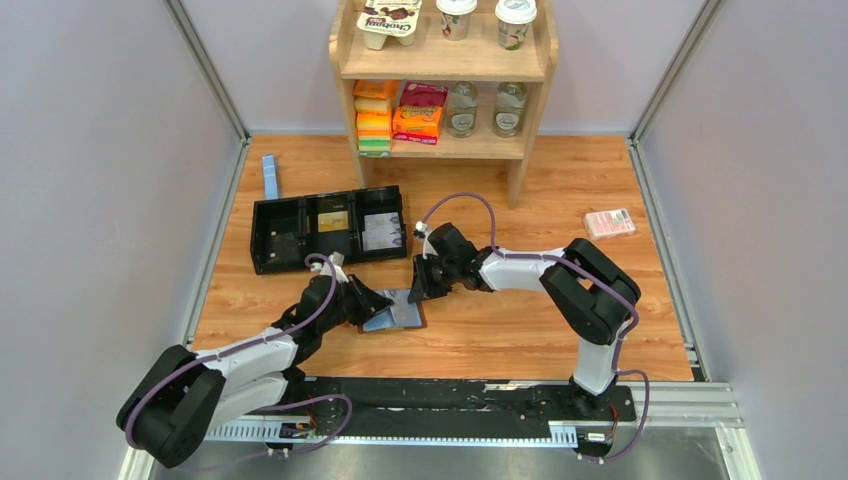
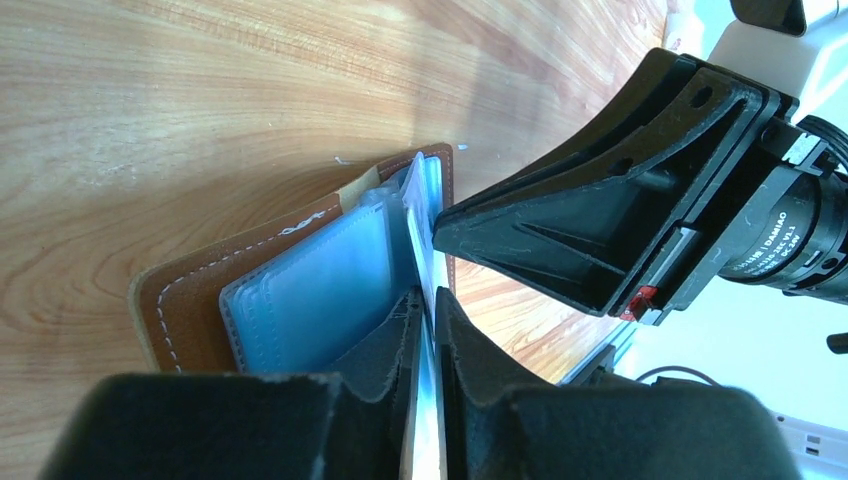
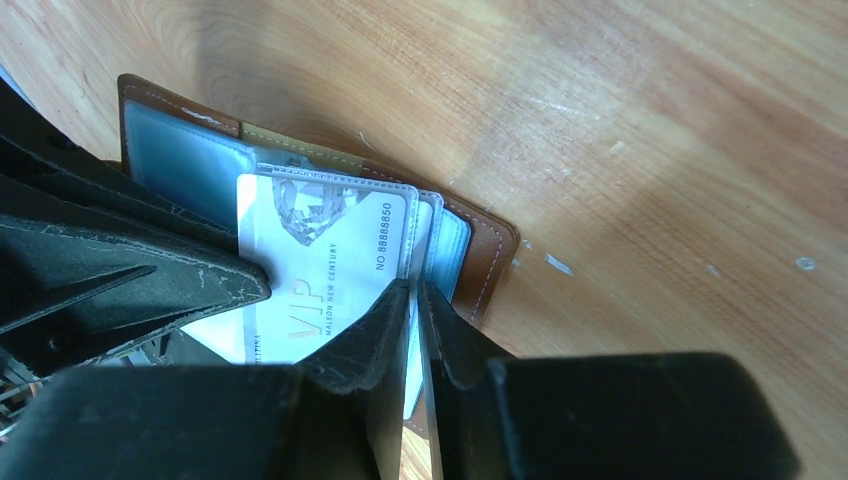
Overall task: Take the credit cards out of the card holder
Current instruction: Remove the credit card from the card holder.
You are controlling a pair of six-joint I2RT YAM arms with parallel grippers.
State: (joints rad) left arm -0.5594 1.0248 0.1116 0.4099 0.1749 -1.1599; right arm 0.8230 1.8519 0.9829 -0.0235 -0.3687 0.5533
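Between both arms we see the left gripper (image 2: 428,330) pinching a VIP credit card (image 3: 330,270) edge-on, its length running out of the card holder (image 2: 190,290) toward that arm, while the right gripper (image 3: 414,330) clamps the holder's pocket leaf.

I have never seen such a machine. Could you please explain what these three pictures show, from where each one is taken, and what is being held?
Two robot arms are bolted to a wooden table. One picture looks down from above; the other two come from cameras on each wrist. Between the arms lies an open brown card holder. The left end effector pinches a thin pale card standing on edge. The right end effector is closed on a clear pocket sleeve of the holder, beside a silvery VIP card. Behind are a black tray, a shelf and a pink packet.
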